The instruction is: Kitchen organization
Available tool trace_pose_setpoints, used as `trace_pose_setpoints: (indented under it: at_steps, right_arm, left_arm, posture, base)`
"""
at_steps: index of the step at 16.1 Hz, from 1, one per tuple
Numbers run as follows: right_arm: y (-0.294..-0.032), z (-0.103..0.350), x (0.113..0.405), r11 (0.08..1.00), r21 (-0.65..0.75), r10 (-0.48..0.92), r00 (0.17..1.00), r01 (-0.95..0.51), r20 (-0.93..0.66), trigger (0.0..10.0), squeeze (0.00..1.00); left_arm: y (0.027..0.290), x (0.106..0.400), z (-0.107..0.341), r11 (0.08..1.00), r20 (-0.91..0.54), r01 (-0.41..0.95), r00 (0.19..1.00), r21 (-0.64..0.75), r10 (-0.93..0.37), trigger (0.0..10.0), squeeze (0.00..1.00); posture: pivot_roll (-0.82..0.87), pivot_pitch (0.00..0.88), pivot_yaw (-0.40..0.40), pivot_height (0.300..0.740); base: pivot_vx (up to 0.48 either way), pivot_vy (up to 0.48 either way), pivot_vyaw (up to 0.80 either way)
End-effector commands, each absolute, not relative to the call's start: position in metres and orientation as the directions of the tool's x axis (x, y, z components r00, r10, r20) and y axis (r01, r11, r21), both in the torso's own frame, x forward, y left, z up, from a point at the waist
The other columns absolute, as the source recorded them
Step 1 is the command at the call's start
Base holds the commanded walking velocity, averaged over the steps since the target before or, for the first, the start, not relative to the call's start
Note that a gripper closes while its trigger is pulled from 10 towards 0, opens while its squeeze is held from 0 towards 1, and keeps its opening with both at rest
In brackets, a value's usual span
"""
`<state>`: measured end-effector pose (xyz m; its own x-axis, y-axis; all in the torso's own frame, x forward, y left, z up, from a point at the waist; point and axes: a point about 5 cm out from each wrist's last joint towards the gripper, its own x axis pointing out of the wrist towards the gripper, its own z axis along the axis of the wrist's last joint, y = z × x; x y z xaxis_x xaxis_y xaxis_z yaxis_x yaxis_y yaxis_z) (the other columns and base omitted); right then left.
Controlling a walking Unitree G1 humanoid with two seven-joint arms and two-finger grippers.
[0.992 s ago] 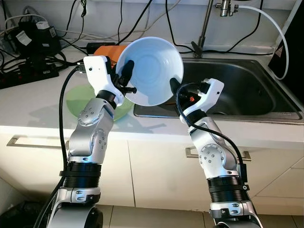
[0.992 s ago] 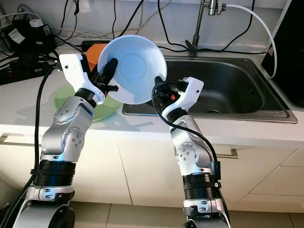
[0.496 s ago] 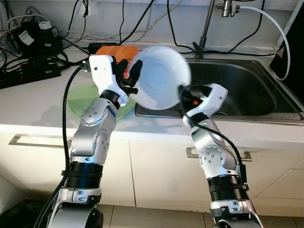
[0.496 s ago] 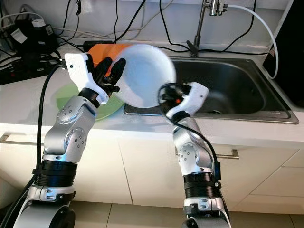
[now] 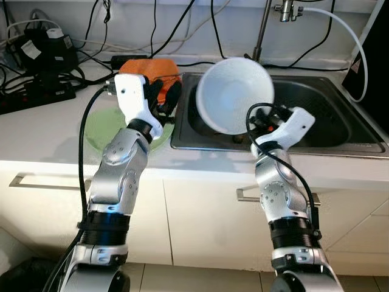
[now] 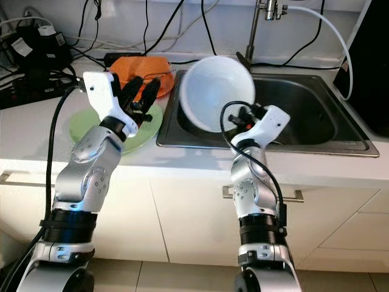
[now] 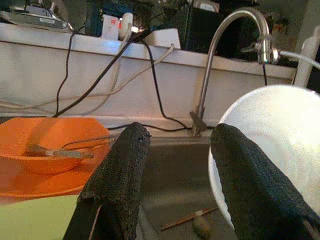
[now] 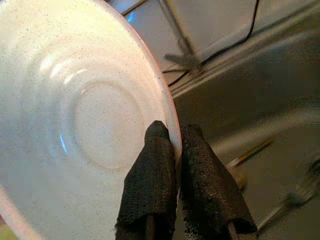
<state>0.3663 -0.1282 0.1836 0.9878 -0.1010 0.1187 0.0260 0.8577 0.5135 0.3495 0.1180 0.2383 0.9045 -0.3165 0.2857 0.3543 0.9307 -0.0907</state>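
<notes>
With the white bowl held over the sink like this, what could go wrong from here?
1. The right hand pinches only the rim of the tilted white bowl; a thin edge grip like that could slip and drop it into the sink.
2. The faucet stands just behind the bowl, so lifting or swinging it back might knock the rim.
3. The left hand, open, hovers over the green plate and offers no support.

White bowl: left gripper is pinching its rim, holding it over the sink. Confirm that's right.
Wrong gripper. The right gripper pinches the white bowl by its rim over the sink, as the right wrist view shows. The left gripper is open beside it.
</notes>
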Motion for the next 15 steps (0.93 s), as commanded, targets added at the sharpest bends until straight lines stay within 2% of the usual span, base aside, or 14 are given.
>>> trace_pose_setpoints:
  at_steps: [1,6,7,8,10,13,15]
  right_arm:
    - [-0.130,0.203,0.370,0.893,0.450,-0.127,0.970,0.021,0.205,0.0,0.00]
    - [-0.142,0.212,0.377,0.957,0.272,-0.174,0.946,0.097,0.275,0.0,0.00]
    - [-0.137,0.214,0.379,0.983,0.158,-0.141,0.941,0.096,0.307,8.3,0.00]
    - [-0.133,0.213,0.381,0.994,0.052,-0.105,0.938,0.093,0.329,10.0,0.00]
    - [-0.129,0.205,0.384,0.988,-0.123,-0.046,0.941,0.092,0.335,10.0,0.00]
    - [-0.130,0.199,0.386,0.917,-0.381,0.030,0.931,0.120,0.364,10.0,0.00]
    - [-0.129,0.199,0.386,0.875,-0.465,0.060,0.922,0.136,0.383,10.0,0.00]
  left_arm:
    - [0.115,0.347,0.238,0.930,0.278,0.364,0.900,-0.055,-0.336,10.0,0.00]
    - [0.109,0.339,0.232,0.923,0.257,0.383,0.896,-0.036,-0.362,10.0,0.00]
    - [0.108,0.337,0.231,0.921,0.253,0.388,0.894,-0.027,-0.369,10.0,0.00]
    - [0.107,0.335,0.231,0.918,0.250,0.396,0.891,-0.018,-0.380,10.0,0.00]
    - [0.104,0.332,0.228,0.909,0.231,0.418,0.885,-0.012,-0.404,10.0,0.00]
    - [0.100,0.328,0.223,0.904,0.211,0.428,0.885,-0.015,-0.415,10.0,0.00]
    - [0.097,0.326,0.223,0.899,0.211,0.438,0.880,-0.016,-0.426,10.0,0.00]
  posture:
    - [0.03,0.000,0.011,0.740]
    - [0.04,0.000,0.004,0.740]
    - [0.05,0.000,0.002,0.740]
    - [0.05,0.000,0.001,0.740]
    - [0.05,0.000,0.002,0.740]
    - [0.06,0.000,0.000,0.740]
    - [0.06,0.000,-0.001,0.740]
  base:
    - [0.000,0.000,0.00]
    - [0.000,0.000,0.00]
    - [0.000,0.000,0.00]
    - [0.000,0.000,0.00]
    - [0.000,0.000,0.00]
    - [0.000,0.000,0.00]
    - [0.000,0.000,0.00]
